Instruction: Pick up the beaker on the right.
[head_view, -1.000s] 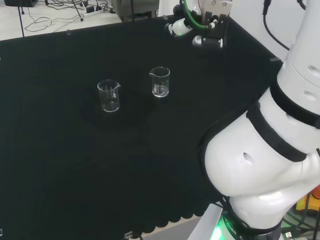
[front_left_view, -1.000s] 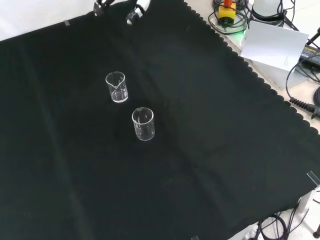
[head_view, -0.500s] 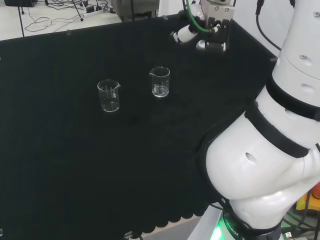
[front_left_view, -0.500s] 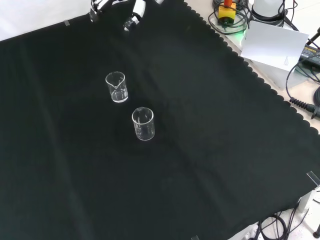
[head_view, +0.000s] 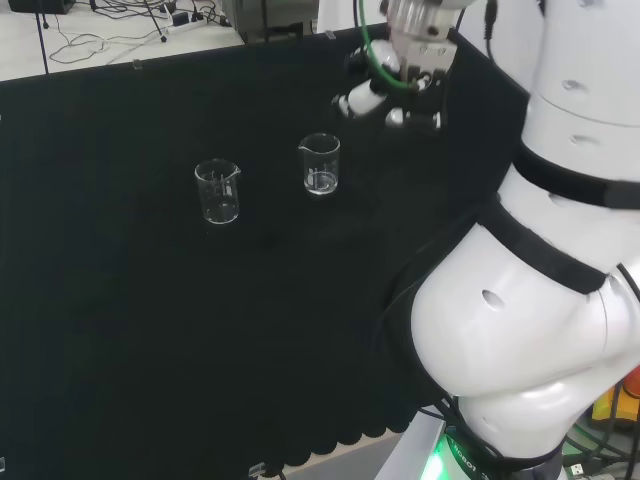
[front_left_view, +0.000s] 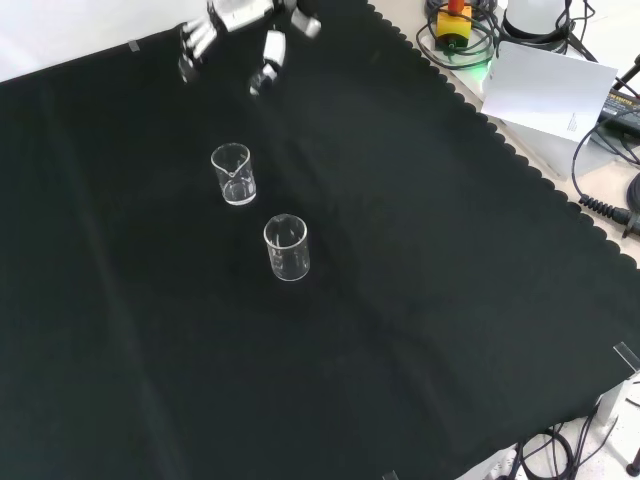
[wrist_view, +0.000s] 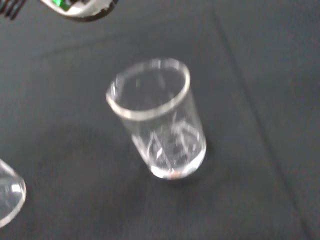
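In the head view, going from left to right, a clear beaker (head_view: 217, 192) stands upright on the black cloth (head_view: 130, 330), and a second clear beaker (head_view: 320, 163), the one farther right, stands upright near it, with a gap of bare cloth between them; both have a small pouring lip at the rim, and the right-hand one holds a little clear liquid at the bottom. Right of that second beaker and a little farther off, the hand (head_view: 385, 90) hangs above the cloth, its fingers spread and fairly straight, grasping nothing and apart from both vessels. The big white links of the arm (head_view: 540, 280) stand at the right edge of that view. In the front view the same pair stands one behind the other: the right-hand beaker (front_left_view: 233, 174) is the higher one in the picture and the left-hand beaker (front_left_view: 286, 247) sits lower and slightly to the right, well apart from each other. Above them, at the top of that view, the hand (front_left_view: 240, 25) reaches in with its fingers pointing down toward the cloth, relaxed and empty, near the upper beaker but not touching it. In the wrist view one beaker (wrist_view: 157, 117) shows large and upright on the cloth, with the rim of another (wrist_view: 9, 195) at the picture's edge.
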